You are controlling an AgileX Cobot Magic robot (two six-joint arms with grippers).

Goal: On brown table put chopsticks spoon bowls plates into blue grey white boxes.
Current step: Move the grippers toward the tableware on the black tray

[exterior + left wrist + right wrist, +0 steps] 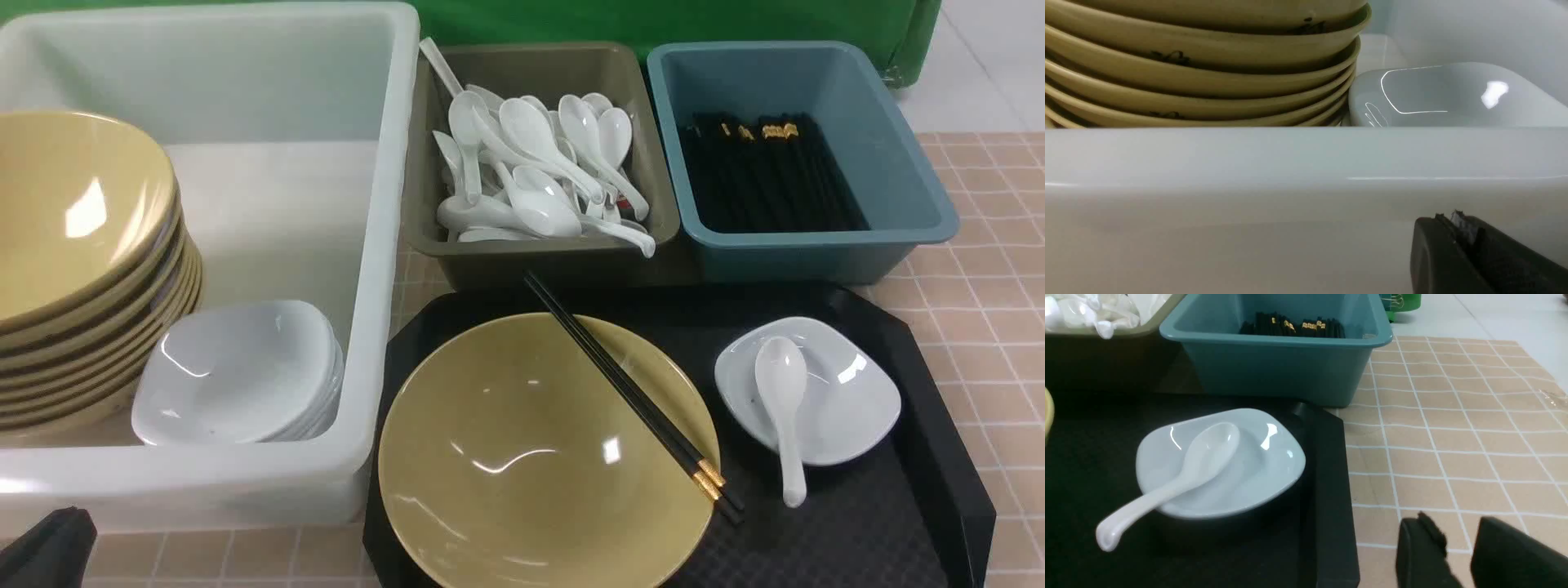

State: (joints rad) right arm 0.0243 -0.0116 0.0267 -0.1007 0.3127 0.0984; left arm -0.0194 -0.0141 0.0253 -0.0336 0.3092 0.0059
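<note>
On a black tray (857,531) stands a yellow bowl (522,457) with black chopsticks (629,392) laid across its rim. Beside it a white plate (849,408) holds a white spoon (782,392). My right gripper (1455,522) hangs open and empty over the brown table (1453,437), just off the tray's edge (1327,498) and near the plate (1257,473) and spoon (1200,461). My left gripper (1449,218) is shut on nothing, close against the white box's outer wall (1249,183). It shows as a dark tip (49,547) at the front left.
The white box (384,204) holds a stack of yellow bowls (82,269) and stacked white plates (237,376). The grey box (563,261) is full of spoons. The blue box (816,253) holds several chopsticks. Bare tiles (980,327) lie right of the tray.
</note>
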